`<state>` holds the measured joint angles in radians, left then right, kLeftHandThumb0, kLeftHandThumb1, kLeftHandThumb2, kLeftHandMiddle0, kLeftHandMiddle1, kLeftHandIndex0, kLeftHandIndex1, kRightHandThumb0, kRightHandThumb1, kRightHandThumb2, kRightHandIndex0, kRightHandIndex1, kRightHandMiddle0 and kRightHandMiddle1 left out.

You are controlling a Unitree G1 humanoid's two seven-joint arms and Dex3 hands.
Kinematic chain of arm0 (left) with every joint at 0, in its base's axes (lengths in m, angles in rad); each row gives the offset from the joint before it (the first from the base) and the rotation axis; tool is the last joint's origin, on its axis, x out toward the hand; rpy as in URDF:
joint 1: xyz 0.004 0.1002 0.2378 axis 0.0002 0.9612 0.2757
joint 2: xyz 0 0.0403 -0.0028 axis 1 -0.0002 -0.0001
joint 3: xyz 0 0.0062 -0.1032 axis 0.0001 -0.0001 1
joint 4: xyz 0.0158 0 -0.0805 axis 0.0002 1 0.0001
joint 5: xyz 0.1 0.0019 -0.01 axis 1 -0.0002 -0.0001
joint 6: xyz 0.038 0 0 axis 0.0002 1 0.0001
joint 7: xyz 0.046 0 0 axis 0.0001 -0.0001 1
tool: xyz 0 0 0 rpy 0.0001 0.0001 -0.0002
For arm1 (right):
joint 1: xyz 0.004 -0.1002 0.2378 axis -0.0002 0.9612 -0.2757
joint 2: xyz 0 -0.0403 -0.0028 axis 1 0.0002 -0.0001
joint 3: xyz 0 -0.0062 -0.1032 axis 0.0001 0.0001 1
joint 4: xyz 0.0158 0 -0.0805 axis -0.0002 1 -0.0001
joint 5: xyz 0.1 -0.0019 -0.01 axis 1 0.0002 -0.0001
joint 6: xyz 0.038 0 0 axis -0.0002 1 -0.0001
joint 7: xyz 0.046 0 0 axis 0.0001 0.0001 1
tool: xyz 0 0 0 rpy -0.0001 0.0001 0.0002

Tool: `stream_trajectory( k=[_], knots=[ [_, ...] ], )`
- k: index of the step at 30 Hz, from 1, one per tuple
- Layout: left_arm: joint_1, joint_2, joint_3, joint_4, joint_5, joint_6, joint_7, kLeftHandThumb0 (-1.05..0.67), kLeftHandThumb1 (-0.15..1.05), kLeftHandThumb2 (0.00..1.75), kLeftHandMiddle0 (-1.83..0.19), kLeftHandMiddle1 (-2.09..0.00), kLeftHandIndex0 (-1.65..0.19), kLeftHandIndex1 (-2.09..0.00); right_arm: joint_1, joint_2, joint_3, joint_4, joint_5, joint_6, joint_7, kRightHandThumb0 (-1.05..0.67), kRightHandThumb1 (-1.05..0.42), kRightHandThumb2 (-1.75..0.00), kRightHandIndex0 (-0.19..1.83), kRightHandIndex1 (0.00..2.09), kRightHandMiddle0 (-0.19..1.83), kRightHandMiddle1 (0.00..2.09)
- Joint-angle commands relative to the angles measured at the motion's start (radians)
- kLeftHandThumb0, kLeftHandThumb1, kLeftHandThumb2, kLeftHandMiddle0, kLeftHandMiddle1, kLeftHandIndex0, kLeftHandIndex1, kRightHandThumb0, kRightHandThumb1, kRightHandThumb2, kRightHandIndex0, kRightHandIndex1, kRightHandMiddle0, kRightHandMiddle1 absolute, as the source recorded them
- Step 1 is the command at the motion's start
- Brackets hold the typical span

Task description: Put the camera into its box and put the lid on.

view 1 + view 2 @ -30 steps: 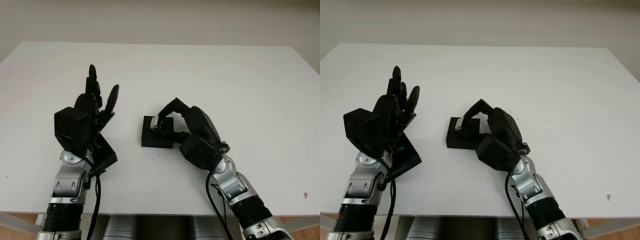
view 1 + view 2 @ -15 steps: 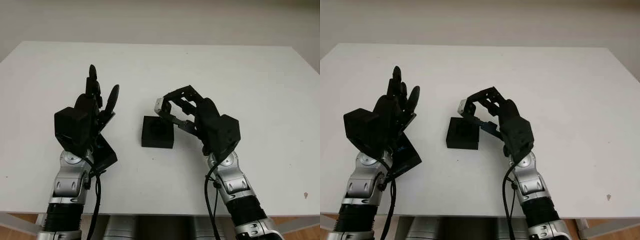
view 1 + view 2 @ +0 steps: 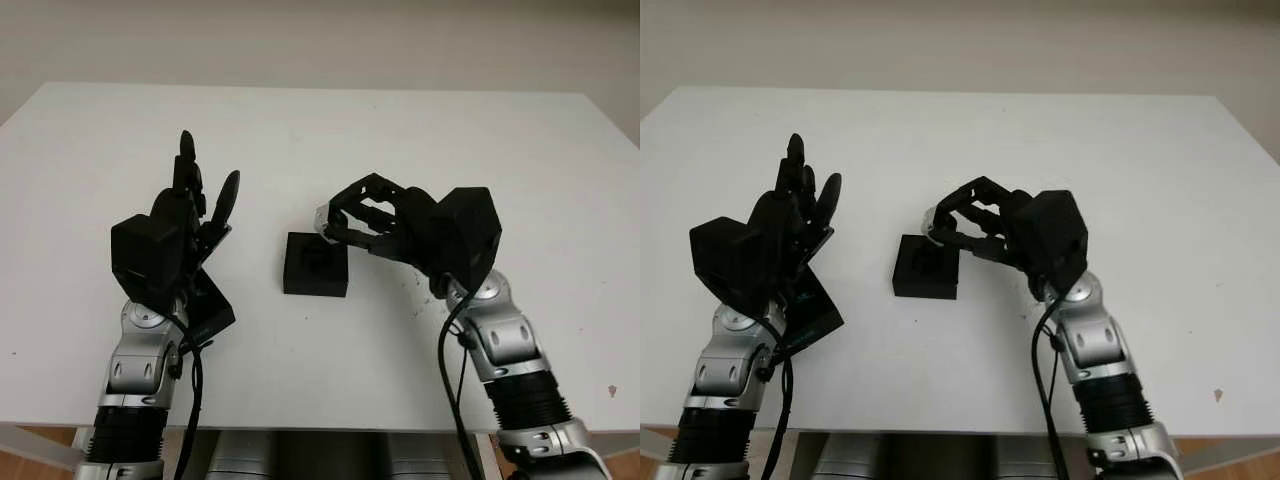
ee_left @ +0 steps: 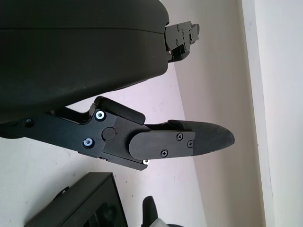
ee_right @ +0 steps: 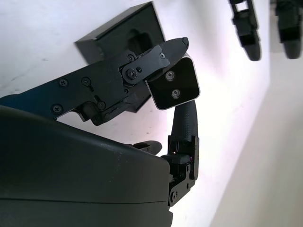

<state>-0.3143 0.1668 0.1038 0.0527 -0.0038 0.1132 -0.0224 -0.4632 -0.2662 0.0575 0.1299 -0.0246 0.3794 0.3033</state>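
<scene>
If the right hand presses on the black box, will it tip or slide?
The box looks low, wide and flat on the table, so tipping seems unlikely. The table looks smooth, and the left hand is open and apart from the box, so it may slide. The right hand holds the camera over its edge.

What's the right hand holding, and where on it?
The right hand pinches the small silver-edged camera between fingertips at its sides, just above the far right corner of the black box. The left hand is open, raised over the lid.
</scene>
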Motion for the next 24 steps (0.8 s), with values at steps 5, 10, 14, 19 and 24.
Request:
stream_trajectory(
  k=[5,10,14,19,24],
  knots=[
    [0.000,-0.001,0.000,-0.012,0.002,-0.003,0.003,-0.76,1.05,0.44,0.19,0.00,0.19,0.00,-0.039,-0.045,0.022,-0.024,-0.033,0.043,0.030,-0.41,-0.92,-0.05,0.37,0.05,0.38,1.56],
    [-0.003,-0.003,-0.001,-0.008,0.002,-0.007,0.005,-0.77,1.05,0.43,0.19,0.00,0.19,0.00,-0.041,-0.049,0.032,-0.021,-0.052,0.039,0.031,-0.40,-0.91,-0.05,0.37,0.05,0.39,1.52],
    [-0.006,-0.004,-0.006,0.002,0.013,-0.023,0.012,-0.76,1.05,0.44,0.19,0.00,0.19,0.00,-0.046,-0.051,0.045,-0.020,-0.063,0.040,0.044,-0.43,-0.91,-0.05,0.38,0.05,0.39,1.53],
    [-0.005,-0.007,-0.005,0.001,0.013,-0.012,0.013,-0.77,1.05,0.44,0.19,0.00,0.19,0.00,-0.058,-0.047,0.052,-0.025,-0.059,0.066,0.063,-0.45,-0.91,-0.05,0.38,0.05,0.38,1.54],
    [-0.005,-0.013,-0.003,0.002,0.008,-0.015,0.014,-0.76,1.05,0.44,0.19,0.00,0.19,0.00,-0.074,-0.038,0.057,-0.022,-0.051,0.088,0.077,-0.45,-0.91,-0.05,0.37,0.05,0.37,1.57]
  ],
)
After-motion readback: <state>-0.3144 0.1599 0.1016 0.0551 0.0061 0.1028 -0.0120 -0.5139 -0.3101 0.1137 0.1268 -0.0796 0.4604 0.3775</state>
